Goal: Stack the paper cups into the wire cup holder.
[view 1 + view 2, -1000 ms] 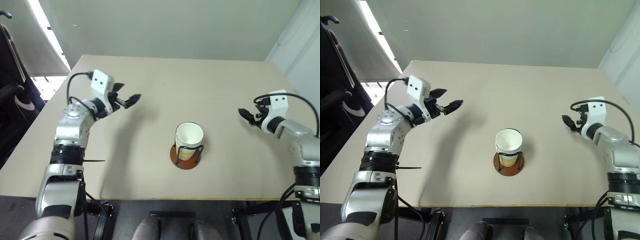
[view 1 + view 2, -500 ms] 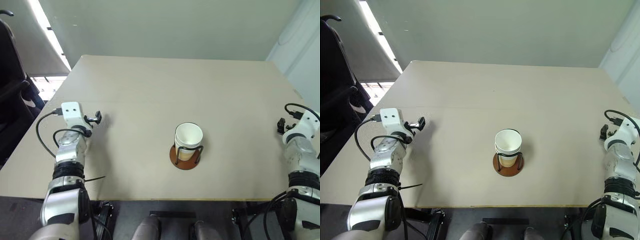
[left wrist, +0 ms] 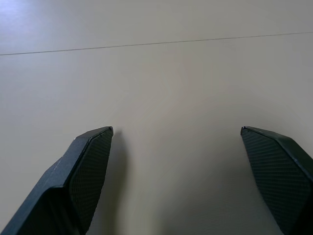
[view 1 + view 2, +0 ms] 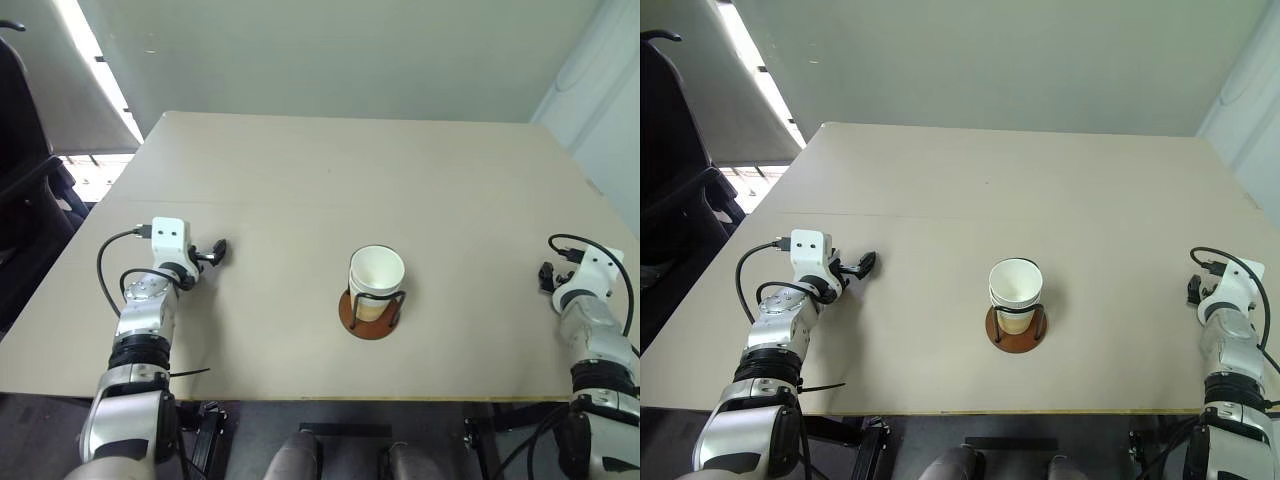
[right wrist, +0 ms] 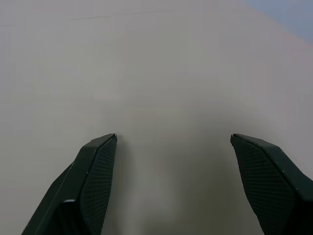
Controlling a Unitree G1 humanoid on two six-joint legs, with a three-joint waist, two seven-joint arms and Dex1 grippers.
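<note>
Paper cups (image 4: pixel 377 278), tapered, white-rimmed with tan-orange bands, sit nested inside the black-wire cup holder with round reddish-brown base (image 4: pixel 370 315), near the front middle of the beige table (image 4: pixel 330 180). The left gripper (image 3: pixel 178 161) and right gripper (image 5: pixel 173 166) stand well apart, fingers spread and empty. Stacking appears complete; keep both arms clear of the holder.

A beige table (image 4: pixel 330 170) with a faint seam line across it carries the wire cup holder (image 4: pixel 372 310) near its front edge, cups nested inside
</note>
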